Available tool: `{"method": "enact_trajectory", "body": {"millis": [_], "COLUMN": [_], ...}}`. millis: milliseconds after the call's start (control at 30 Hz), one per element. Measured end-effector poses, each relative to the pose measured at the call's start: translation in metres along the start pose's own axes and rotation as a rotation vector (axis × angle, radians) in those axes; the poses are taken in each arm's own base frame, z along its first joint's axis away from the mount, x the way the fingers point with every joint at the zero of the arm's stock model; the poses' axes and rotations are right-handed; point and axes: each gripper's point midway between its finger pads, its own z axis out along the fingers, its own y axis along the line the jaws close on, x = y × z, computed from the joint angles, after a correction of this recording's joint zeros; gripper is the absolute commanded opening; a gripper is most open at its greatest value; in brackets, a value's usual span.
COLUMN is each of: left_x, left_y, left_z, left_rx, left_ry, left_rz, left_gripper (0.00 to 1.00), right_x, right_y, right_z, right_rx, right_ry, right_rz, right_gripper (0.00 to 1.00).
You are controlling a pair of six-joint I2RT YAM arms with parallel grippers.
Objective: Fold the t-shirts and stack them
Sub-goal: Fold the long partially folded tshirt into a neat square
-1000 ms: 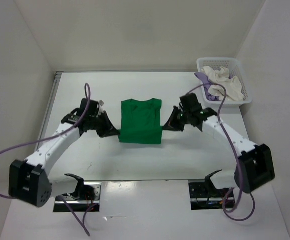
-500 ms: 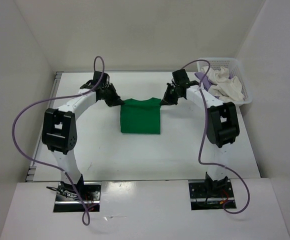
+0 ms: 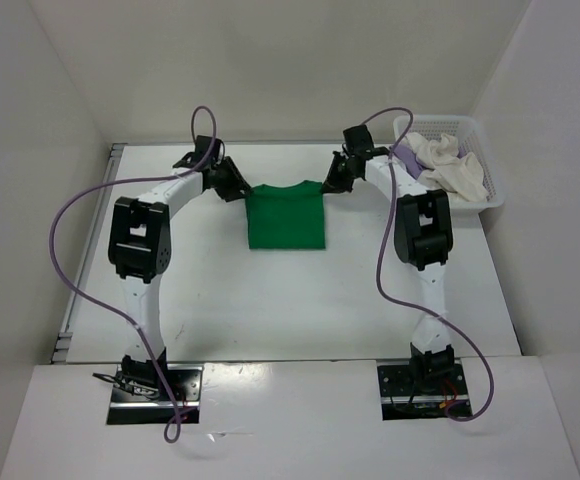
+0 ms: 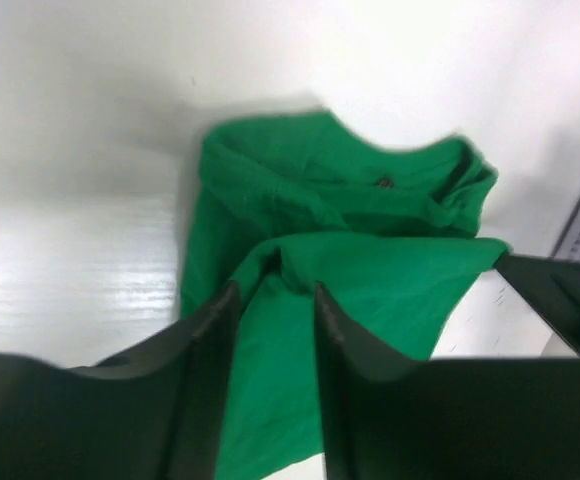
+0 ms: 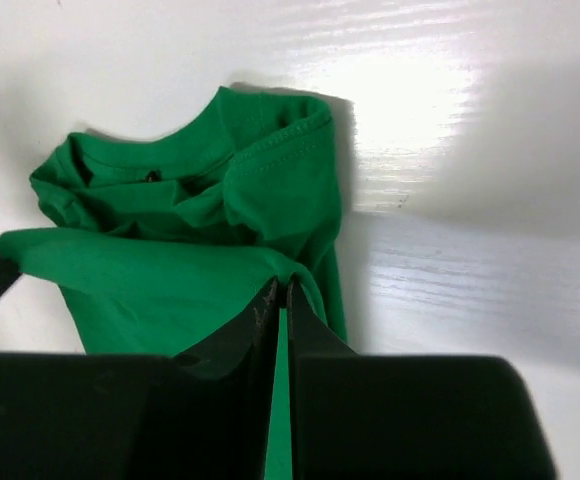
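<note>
Top external view | table (image 3: 210,290): green t-shirt (image 3: 285,218) lies folded near the far edge, about mid-width, collar end farthest | left gripper (image 3: 238,188) at its far-left corner, jaws a crack apart around cloth | right gripper (image 3: 332,186) at its far-right corner, pinched onto cloth, both equally close

A white plastic lattice basket (image 3: 432,121) is sitting at the far right corner of the white table (image 3: 270,300), tucked close to the right wall (image 3: 555,150). A metal rail (image 3: 90,240) is running along the table's left edge. Plain white walls are closing in three sides, and light is glaring off the tabletop.
</note>
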Motion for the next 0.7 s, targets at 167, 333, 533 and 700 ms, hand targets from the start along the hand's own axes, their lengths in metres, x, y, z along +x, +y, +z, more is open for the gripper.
{"method": "enact_trajectory", "body": {"millis": [167, 333, 533, 700], "left_x": [-0.026, -0.014, 0.088, 0.138], "left_y": [-0.007, -0.028, -0.052, -0.010], "left_z": [-0.023, -0.058, -0.035, -0.014], "left_rx": [0.040, 0.111, 0.160, 0.086], "left_ry": [-0.097, -0.137, 0.044, 0.164], "left_rz": [-0.012, 0.024, 0.126, 0.110], "left_gripper": [0.44, 0.42, 0.41, 0.41], "right_x": [-0.010, -0.007, 0.020, 0.059], "right_y": [0.005, 0.010, 0.032, 0.057], "right_z": [-0.008, -0.034, -0.057, -0.020], "right_rx": [-0.012, -0.027, -0.101, -0.171], "right_ry": [-0.022, -0.035, 0.011, 0.141], "right_rz": [-0.003, -0.020, -0.065, -0.122], "right_gripper": [0.48, 0.35, 0.09, 0.08]}}
